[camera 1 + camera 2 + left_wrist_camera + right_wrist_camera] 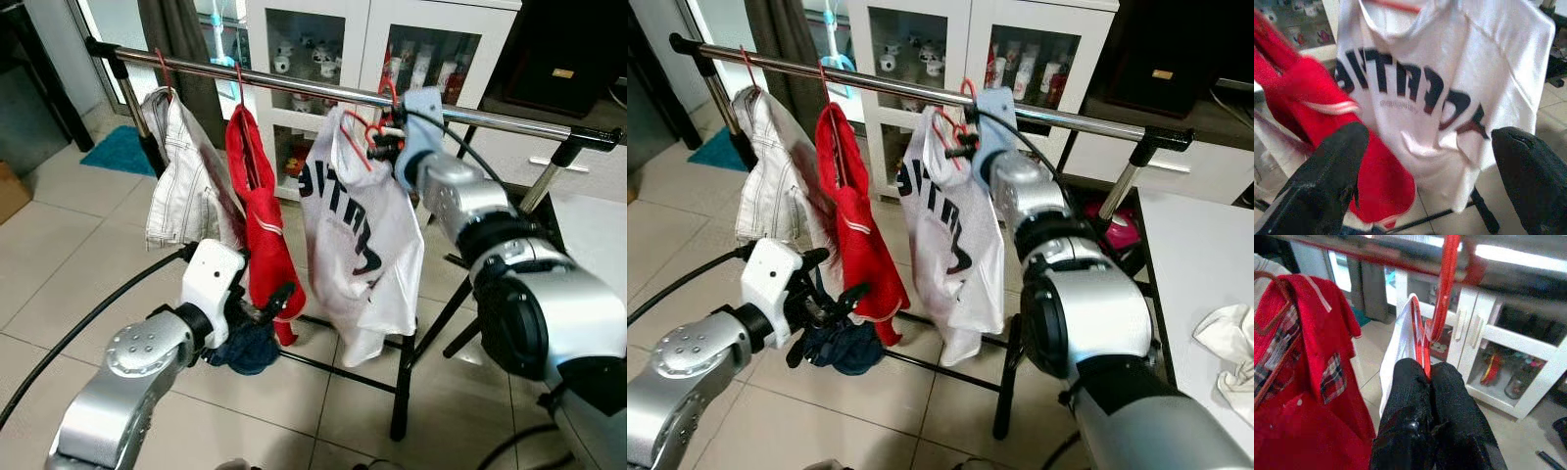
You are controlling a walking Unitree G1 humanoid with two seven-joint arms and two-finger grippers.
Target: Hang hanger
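Holding low at seven o'clock in the left eye view, my left hand [263, 311] has its fingers spread apart, released, with a dark blue cloth [245, 350] bunched just beneath it. Beyond it hangs the red shirt [257, 201], and at nine o'clock the striped white garment [181, 176]. Up at one o'clock, my right hand [1427, 377] is clenched on the red hanger [364, 132], which carries the white T-shirt [358, 235]; its hook is still in front of the steel rail [294, 86]. Farthest back at twelve o'clock stands a white glass-door cabinet [367, 39].
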